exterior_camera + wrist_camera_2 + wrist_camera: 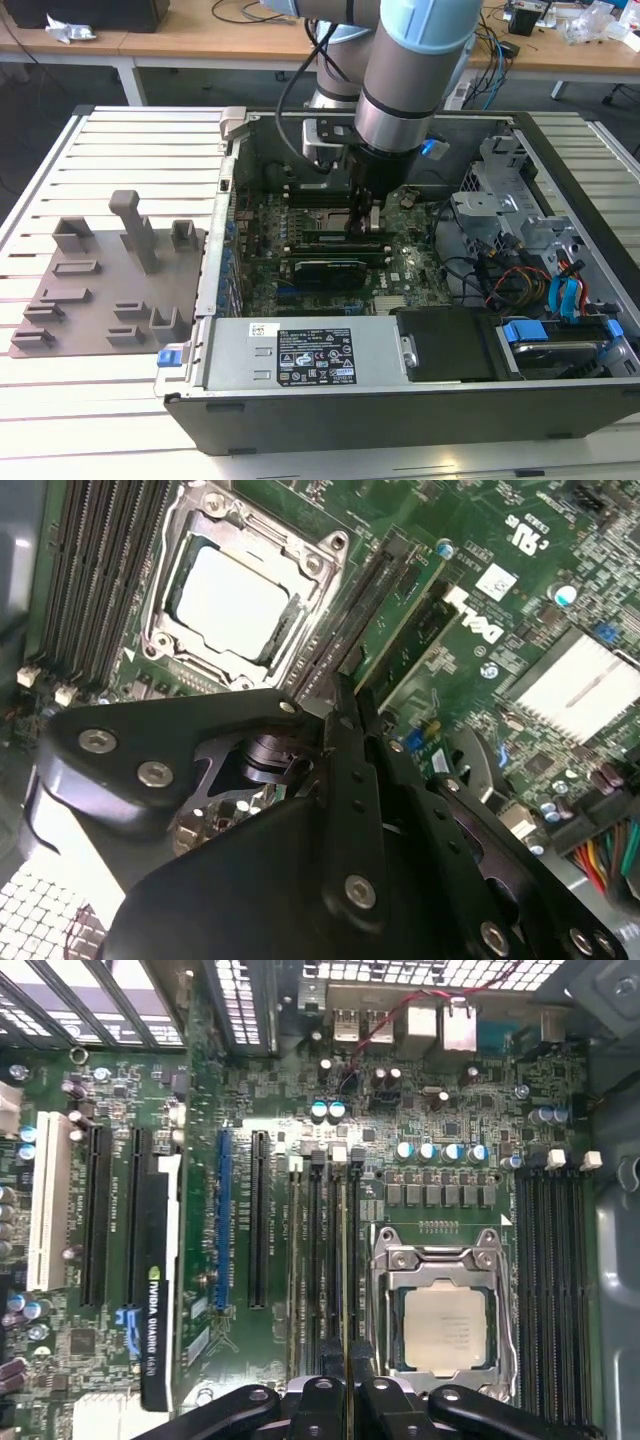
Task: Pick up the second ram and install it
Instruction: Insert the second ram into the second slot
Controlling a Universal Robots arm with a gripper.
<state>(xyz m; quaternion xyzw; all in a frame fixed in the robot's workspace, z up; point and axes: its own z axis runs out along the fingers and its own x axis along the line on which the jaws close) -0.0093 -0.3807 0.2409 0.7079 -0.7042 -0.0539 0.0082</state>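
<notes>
With the grey fixture tray [100,290] at the exterior view's left, the gripper [365,222] sits inside the open PC case [400,420], fingers [345,1400] pinched together on the second ram [346,1290], edge-on over the memory slots [325,1260] beside the CPU socket [443,1310].

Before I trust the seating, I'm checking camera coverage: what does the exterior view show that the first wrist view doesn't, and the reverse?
Exterior view: the robot arm reaching down into the open case, the grey fixture tray at that view's left, the labelled power supply and the drive cables.
First wrist view: the CPU lying bare in its socket, the rear ports and a white expansion slot.
Both: the green motherboard, the graphics card, and the hand closed on the second ram at its slot.
</notes>
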